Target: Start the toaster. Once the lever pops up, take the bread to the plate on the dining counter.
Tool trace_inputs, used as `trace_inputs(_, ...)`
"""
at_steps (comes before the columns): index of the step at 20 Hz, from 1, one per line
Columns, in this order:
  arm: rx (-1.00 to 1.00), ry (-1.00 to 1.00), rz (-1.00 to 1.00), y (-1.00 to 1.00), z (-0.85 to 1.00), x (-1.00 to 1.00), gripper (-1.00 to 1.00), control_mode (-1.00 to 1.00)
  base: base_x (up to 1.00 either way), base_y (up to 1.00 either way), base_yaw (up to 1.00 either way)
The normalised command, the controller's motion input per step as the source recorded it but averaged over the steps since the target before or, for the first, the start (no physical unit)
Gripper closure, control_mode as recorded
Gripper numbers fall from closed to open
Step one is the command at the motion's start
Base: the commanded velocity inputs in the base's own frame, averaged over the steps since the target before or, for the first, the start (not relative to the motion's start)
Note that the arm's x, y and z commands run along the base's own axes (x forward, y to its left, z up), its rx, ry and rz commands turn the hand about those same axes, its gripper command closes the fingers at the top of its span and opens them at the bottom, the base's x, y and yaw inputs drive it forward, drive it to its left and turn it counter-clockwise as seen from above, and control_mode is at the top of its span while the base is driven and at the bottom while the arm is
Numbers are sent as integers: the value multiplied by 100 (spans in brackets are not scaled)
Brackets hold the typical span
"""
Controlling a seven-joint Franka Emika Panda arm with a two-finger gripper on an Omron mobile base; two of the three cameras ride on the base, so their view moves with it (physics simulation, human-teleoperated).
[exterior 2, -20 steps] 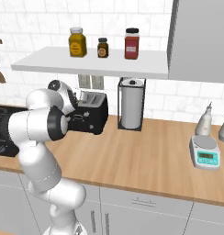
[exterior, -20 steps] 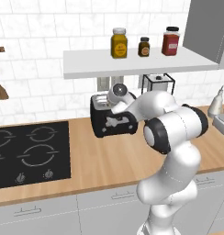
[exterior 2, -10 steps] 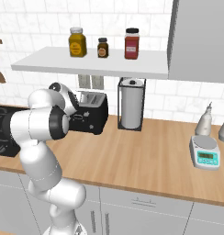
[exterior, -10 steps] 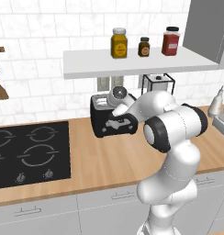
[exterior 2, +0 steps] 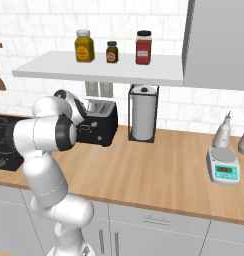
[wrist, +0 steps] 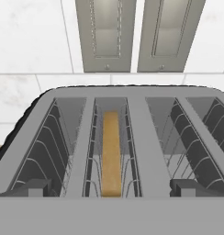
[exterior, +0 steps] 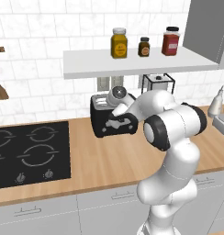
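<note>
The black toaster (exterior: 101,125) stands on the wood worktop against the tiled wall, also seen in the right base view (exterior 2: 102,131). In the hand view I look down into the toaster's four slots (wrist: 146,137). The tan bread (wrist: 111,151) stands on edge in the second slot from the left, sunk between the wire guides. My gripper (wrist: 111,189) hovers just above the toaster's near edge, open, with one dark fingertip (wrist: 31,188) at each side and nothing between them. In the left base view the gripper (exterior: 114,110) sits over the toaster's top. The plate and the dining counter are out of view.
A black hob (exterior: 26,151) lies to the toaster's left. A paper-towel holder (exterior 2: 143,120) stands to its right, and a scale (exterior 2: 223,171) and bottles are farther right. A white shelf (exterior: 132,64) carrying three jars hangs low above the toaster. Wall outlets (wrist: 132,34) are behind it.
The hand has edged slightly over the toaster. Its jaws have stayed wide, and the bread and toaster have not moved.
</note>
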Motion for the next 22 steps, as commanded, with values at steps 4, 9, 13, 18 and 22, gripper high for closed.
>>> trace_inputs(4, 0, 0, 0, 0, 0, 1, -100, -100, 0, 0, 0)
trace_inputs(9, 0, 0, 0, 0, 0, 0, -100, -100, 0, 0, 0)
trace_inputs(13, 0, 0, 0, 0, 0, 0, -100, -100, 0, 0, 0)
trace_inputs(18, 0, 0, 0, 0, 0, 0, -100, -100, 0, 0, 0)
trace_inputs(22, 0, 0, 0, 0, 0, 0, -100, -100, 0, 0, 0)
